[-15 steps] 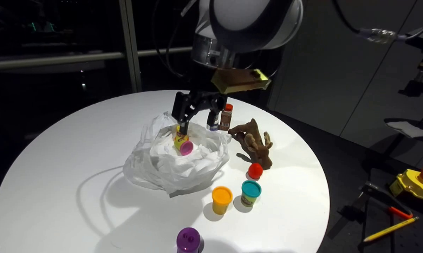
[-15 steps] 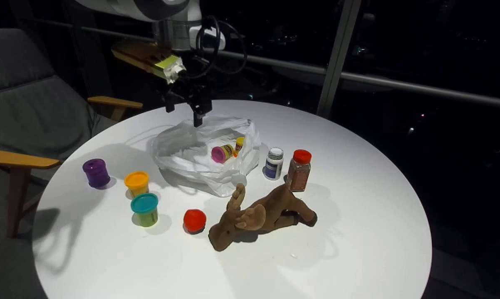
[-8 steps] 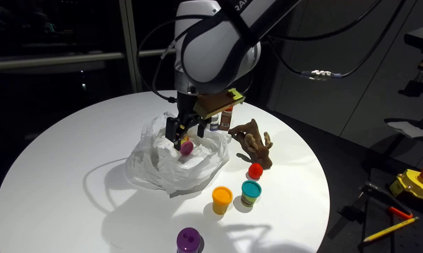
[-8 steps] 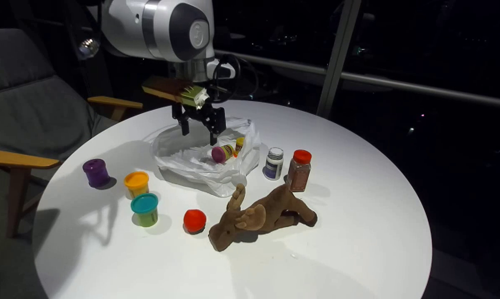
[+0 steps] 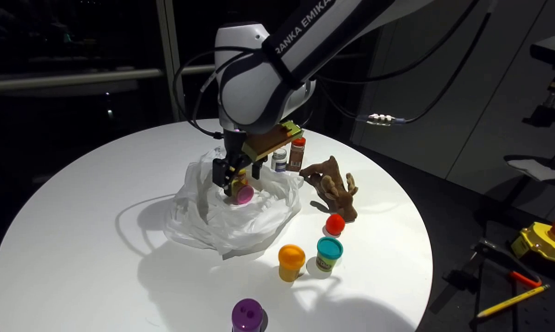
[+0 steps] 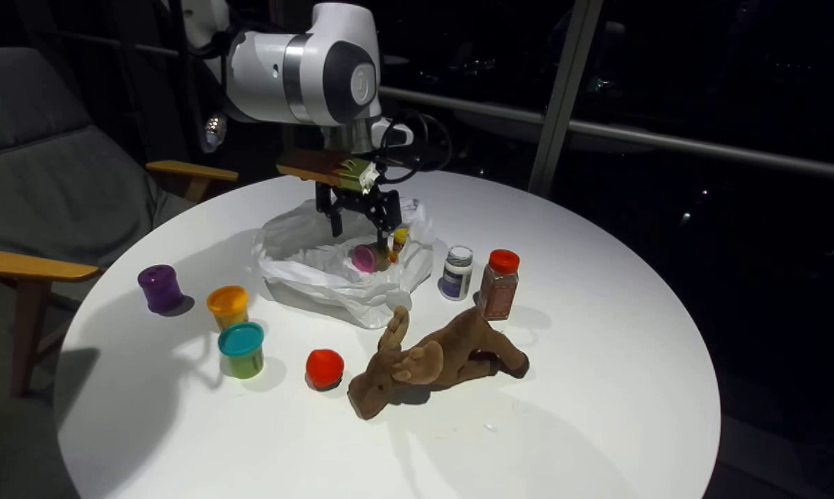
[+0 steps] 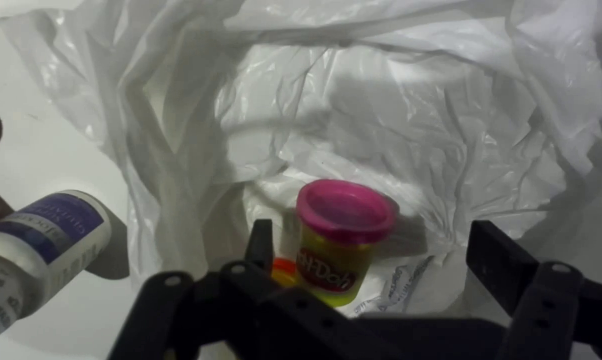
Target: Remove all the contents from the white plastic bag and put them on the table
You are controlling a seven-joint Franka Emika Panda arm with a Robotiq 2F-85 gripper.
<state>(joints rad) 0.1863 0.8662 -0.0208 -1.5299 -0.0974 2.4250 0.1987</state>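
Note:
The crumpled white plastic bag [image 5: 259, 230] lies open on the round white table; it also shows in the other views [image 6: 313, 281] [image 7: 381, 100]. Inside it, a tilted Play-Doh can with a pink lid [image 7: 345, 210] shows in all views [image 5: 245, 194] [image 6: 364, 258]. A small yellow container with an orange-red end [image 7: 283, 270] lies beside it, partly hidden by a finger; it also shows in an exterior view [image 6: 399, 239]. My gripper [image 7: 373, 250] is open and low over the bag, its fingers on either side of the pink-lidded can, nearer the left finger. It shows in both exterior views [image 5: 242, 180] [image 6: 359, 239].
Close to the bag stand a white bottle [image 6: 456, 274] and a red-capped jar [image 6: 498, 285]. A brown plush moose [image 6: 451, 360], a red ball [image 6: 325, 368], a teal-lidded can [image 6: 242, 350], an orange can [image 6: 228, 307] and a purple container [image 6: 161, 288] are on the table.
My gripper has come down into the bag's opening and over to the pink-lidded can, staying open. The bag's contents and the objects on the table have not visibly moved.

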